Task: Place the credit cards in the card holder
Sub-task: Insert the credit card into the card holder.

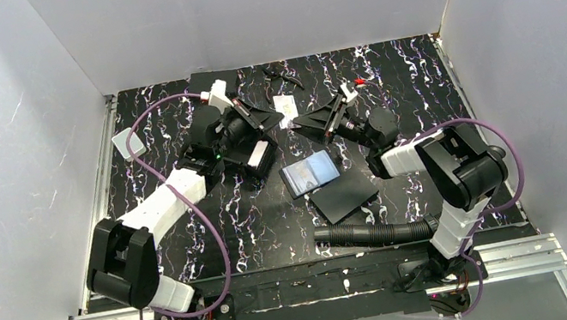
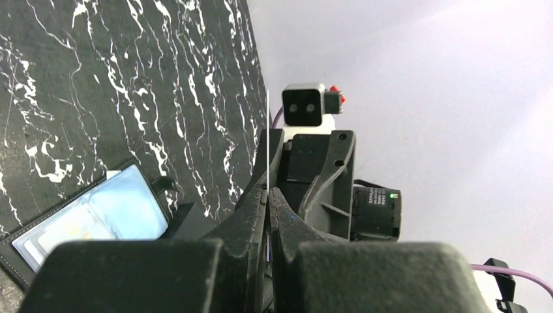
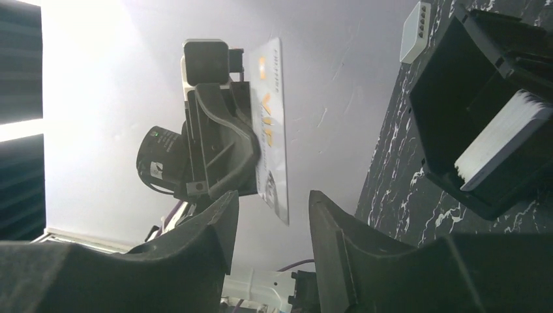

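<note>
My left gripper (image 1: 271,117) (image 2: 268,192) is shut on one credit card (image 1: 286,110), held up on edge above the table. In the left wrist view that card (image 2: 267,130) shows only as a thin white line. The right wrist view shows its pale printed face (image 3: 272,124), with its lower corner reaching down between my right gripper's fingertips. My right gripper (image 1: 302,124) (image 3: 270,212) is open and faces the left one; I cannot tell whether it touches the card. The card holder (image 1: 310,173) (image 2: 98,215) lies open on the table with pale-blue cards showing inside.
A black box (image 1: 249,155) (image 3: 456,85) holding a white stack (image 3: 495,140) stands under the left arm. A black flat sheet (image 1: 344,196) lies beside the holder, a black ribbed hose (image 1: 371,234) nearer the bases. A small white block (image 1: 123,143) (image 3: 417,23) sits at the left edge.
</note>
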You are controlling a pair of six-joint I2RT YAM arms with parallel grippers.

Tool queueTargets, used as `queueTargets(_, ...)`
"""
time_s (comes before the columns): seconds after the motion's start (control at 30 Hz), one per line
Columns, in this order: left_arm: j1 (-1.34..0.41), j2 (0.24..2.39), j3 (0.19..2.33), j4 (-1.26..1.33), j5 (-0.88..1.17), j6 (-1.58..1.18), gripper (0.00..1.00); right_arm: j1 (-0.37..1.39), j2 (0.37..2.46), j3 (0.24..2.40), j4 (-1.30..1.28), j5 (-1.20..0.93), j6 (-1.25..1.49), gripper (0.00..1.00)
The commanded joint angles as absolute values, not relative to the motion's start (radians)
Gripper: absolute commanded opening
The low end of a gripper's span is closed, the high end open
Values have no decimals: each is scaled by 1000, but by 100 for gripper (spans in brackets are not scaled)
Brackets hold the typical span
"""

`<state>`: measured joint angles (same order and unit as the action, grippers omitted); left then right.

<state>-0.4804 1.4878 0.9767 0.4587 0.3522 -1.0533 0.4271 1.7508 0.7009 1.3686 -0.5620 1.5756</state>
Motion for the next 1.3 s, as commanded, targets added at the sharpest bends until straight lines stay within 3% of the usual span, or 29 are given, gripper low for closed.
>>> queueTargets(0.0,-478,1421,937,548,280,-1084,0,414,1707,696,1442,-530,1587,51)
queueTargets(0.2,-490,1426,926,584,285,-1106,0,414,1712,701,1468,-519,1605,27)
queueTargets(0.33,-500,1423,903,605,286,-1111,0,412,1741,707,1510,-523,1629,25)
queueTargets(0.43,-504,1419,889,611,296,-1111,0,407,1753,702,1522,-527,1629,29)
queueTargets(0.47,-505,1420,884,612,302,-1111,0,404,1755,702,1527,-530,1628,25)
queueTargets(0.53,-507,1420,872,612,311,-1112,0,395,1757,707,1530,-547,1617,3)
queueTargets(0.57,-508,1419,866,610,313,-1111,4,383,1753,704,1518,-560,1598,1)
queueTargets(0.7,-509,1411,899,401,313,-1023,46,298,1679,671,1207,-691,1336,1)
queueTargets(0.83,-533,1458,1020,24,282,-855,55,261,1619,794,375,-773,691,1)
queueTargets(0.9,-569,1488,1073,-123,235,-799,56,262,1609,877,48,-716,434,1)
queueTargets(0.97,-609,1519,1100,-187,193,-770,56,262,1592,893,-67,-684,332,1)
queueTargets(1.27,-709,1746,1244,-332,123,-690,24,264,1634,859,-82,-778,288,1)
